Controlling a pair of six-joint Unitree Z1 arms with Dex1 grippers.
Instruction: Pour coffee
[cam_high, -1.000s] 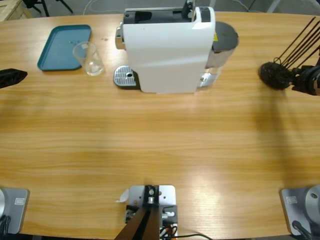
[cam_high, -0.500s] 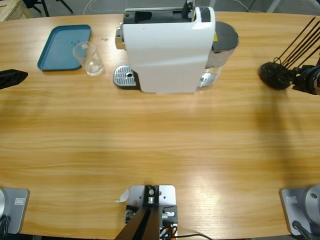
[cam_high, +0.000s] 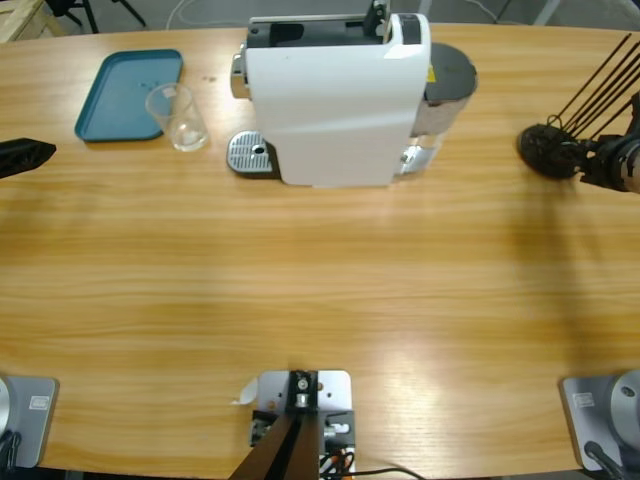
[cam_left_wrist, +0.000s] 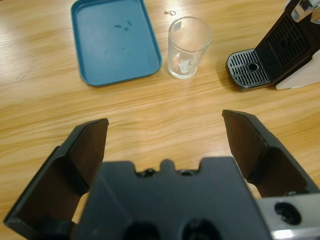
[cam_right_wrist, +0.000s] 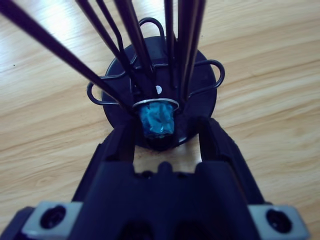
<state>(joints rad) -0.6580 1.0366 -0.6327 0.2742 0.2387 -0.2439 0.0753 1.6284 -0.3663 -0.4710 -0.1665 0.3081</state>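
Judging from how things lie, the task has hardly begun. The glass (cam_left_wrist: 188, 47) stands empty and upright on the surface (cam_high: 320, 290), just beside the blue tray (cam_left_wrist: 114, 42) and apart from the machine (cam_high: 335, 95); no coffee shows in it, nor anywhere else. The drip grille (cam_left_wrist: 248, 75) under the spout is bare.

The left gripper (cam_left_wrist: 167, 132) hovers well back from the glass, jaws wide apart and holding nothing. The right gripper (cam_right_wrist: 162, 137) is at the black capsule rack (cam_right_wrist: 159, 90), its jaws parted on either side of a blue capsule (cam_right_wrist: 156, 120) seated in a wire ring; whether they touch it I cannot tell.

Left to do, as I read it: get a capsule into the machine, set the glass on the grille, brew, then handle the filled glass.
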